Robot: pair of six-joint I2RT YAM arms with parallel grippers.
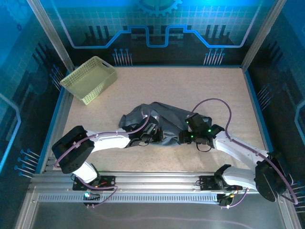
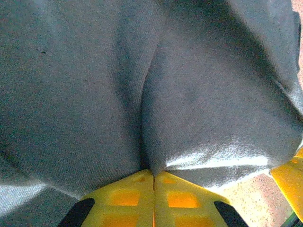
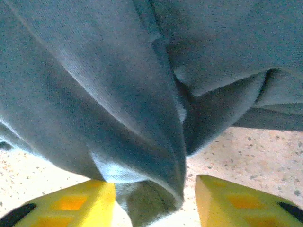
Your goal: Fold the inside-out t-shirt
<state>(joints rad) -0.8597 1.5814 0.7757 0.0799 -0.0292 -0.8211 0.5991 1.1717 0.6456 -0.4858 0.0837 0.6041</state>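
The inside-out t-shirt [image 1: 164, 117] lies crumpled in a dark slate-grey heap near the table's middle. My left gripper [image 1: 153, 133] reaches into the heap's near left side. In the left wrist view its yellow fingers [image 2: 128, 198] are pressed together, and my left gripper [image 2: 153, 172] is shut on a crease of the t-shirt [image 2: 199, 94]. My right gripper [image 1: 184, 137] sits at the heap's near right edge. In the right wrist view my right gripper [image 3: 154, 182] stands open. A hanging fold of the t-shirt [image 3: 118, 94] drops between its fingers, touching the left one, with a gap to the right one.
A pale yellow-green lattice basket [image 1: 90, 78] stands at the back left, apart from the cloth. Speckled beige tabletop [image 1: 214, 90] surrounds the heap. Metal frame posts and blue walls border the table, and a rail [image 1: 157, 179] runs along the near edge.
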